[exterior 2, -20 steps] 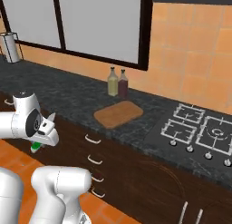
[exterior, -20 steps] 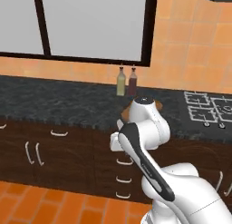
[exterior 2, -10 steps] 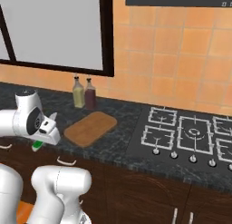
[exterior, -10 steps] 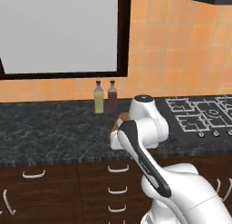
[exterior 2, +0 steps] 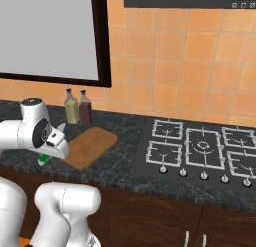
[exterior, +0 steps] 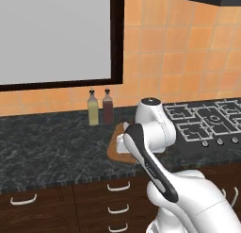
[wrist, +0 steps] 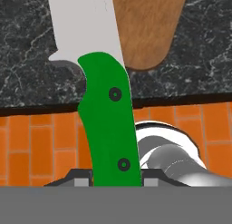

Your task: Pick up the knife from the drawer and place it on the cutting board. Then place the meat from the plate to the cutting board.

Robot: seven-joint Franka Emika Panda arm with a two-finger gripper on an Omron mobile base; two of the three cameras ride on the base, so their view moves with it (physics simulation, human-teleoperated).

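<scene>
My gripper (wrist: 116, 177) is shut on the knife's green handle (wrist: 108, 121), and the pale blade (wrist: 84, 23) points up over the black counter. The light-brown cutting board (wrist: 147, 28) lies just beyond and to the right of the blade in the hand view. In the right base view the gripper (exterior 2: 49, 152) hangs at the counter's front edge, left of the cutting board (exterior 2: 90, 146), with the green handle end (exterior 2: 44, 159) poking out below. The arm partly hides the cutting board (exterior: 113, 149) in the left base view. Plate, meat and the open drawer are out of view.
Two bottles (exterior 2: 71, 107) (exterior 2: 85, 107) stand at the wall behind the board. A gas hob (exterior 2: 200, 146) sits to its right. Closed drawer fronts with silver handles (exterior: 118, 186) run below the counter. Orange floor (wrist: 41, 146) lies under the gripper.
The whole scene has slid left as the base drove right along the counter, and the board and hob now stand closer. The knife stays in the shut gripper.
</scene>
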